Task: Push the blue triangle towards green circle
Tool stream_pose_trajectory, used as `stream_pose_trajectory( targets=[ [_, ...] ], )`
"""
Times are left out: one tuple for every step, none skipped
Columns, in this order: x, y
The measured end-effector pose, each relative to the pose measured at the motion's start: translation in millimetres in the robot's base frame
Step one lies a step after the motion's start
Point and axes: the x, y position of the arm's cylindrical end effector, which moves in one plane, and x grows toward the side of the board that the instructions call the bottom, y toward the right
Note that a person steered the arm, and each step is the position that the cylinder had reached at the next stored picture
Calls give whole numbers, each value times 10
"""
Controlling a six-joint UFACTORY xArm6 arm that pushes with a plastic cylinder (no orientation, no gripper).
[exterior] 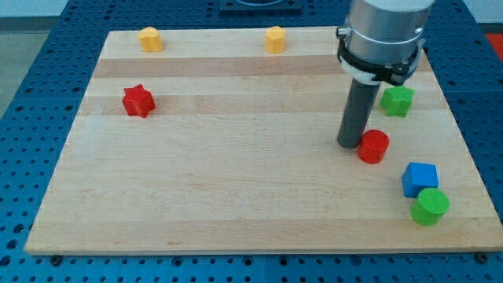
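Observation:
A blue block [420,178] sits near the view's right edge of the wooden board [236,181]; its shape reads as blocky, not clearly a triangle. A green circle [430,206] lies just below it, touching or nearly touching it. My tip [348,144] rests on the board to the upper left of the blue block, right beside a red circle [373,146] on the tip's right. The red circle lies between my tip and the blue block.
A green star [397,101] sits at the right, partly behind the arm. A red star [138,101] is at the left. Two yellow blocks [150,38] [274,38] sit along the board's top edge. Blue pegboard surrounds the board.

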Motion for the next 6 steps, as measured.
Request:
stream_pose_trajectory(
  targets=[
    [6, 115],
    [19, 168],
    [19, 255],
    [19, 391],
    [19, 474],
    [19, 518]
  ],
)
